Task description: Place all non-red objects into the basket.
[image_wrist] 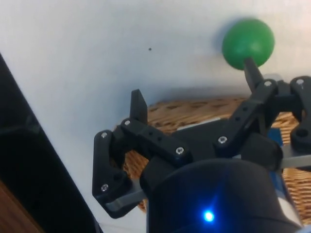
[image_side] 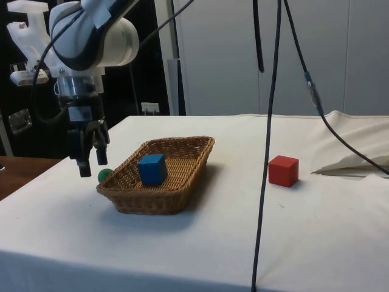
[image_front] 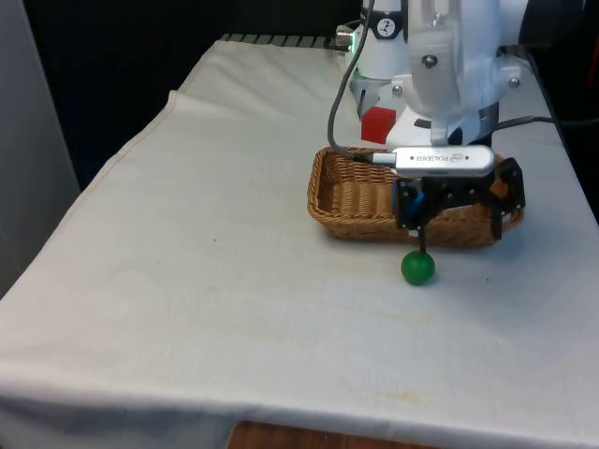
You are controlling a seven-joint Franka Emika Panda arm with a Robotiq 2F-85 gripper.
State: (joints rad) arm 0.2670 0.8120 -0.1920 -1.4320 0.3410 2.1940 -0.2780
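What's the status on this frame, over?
Gripper open, above the basket's near rim. Green ball on the cloth outside the basket; blue cube inside. Red cube apart, nothing blocking.

Even, fairly bright indoor light falls from above on the white cloth of the desk [image_front: 234,281], which reads pale without harsh glare. Shadows are soft: a faint one lies under the basket [image_side: 159,176] in the side view, and a small dark patch sits beneath the green ball [image_front: 417,267] in the front view. The black curtains stay deeply dark. In the wrist view the hand [image_wrist: 194,97] is close and slightly soft, the cloth washed bluish-white.
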